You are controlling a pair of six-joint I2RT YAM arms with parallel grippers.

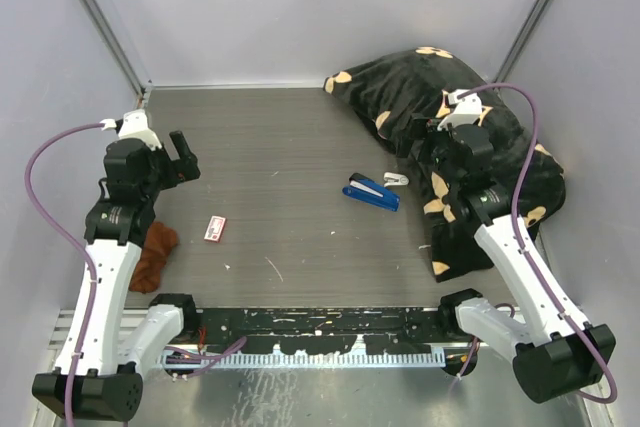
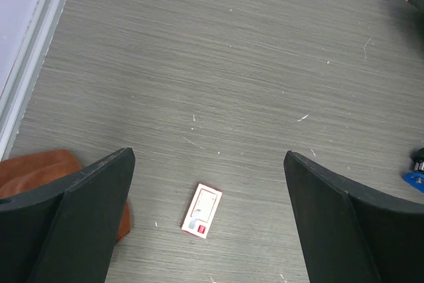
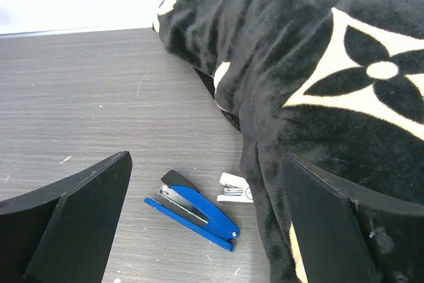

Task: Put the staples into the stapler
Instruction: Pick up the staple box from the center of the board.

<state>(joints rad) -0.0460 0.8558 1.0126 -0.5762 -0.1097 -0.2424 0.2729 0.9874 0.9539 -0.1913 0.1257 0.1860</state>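
My left, right jaws released, empty. Stapler [image 1: 372,192] on bench [image 1: 290,147] near right jaws, long axis diagonal; left jaws well apart.

Each arm is built of white tapered links between bulky black joint housings, standing on a rounded black base [image 1: 85,395]. The left arm [image 1: 108,257] has a purple cable [image 1: 30,182] arching off its nine o'clock side. The right arm [image 1: 520,267] has a matching cable [image 1: 536,127] at three o'clock. A white cap [image 1: 135,129] tops each wrist. The left gripper [image 2: 209,157] and right gripper [image 3: 205,157] have flat, matte black wedge fingers [image 2: 86,217] with pale scuffed edges.
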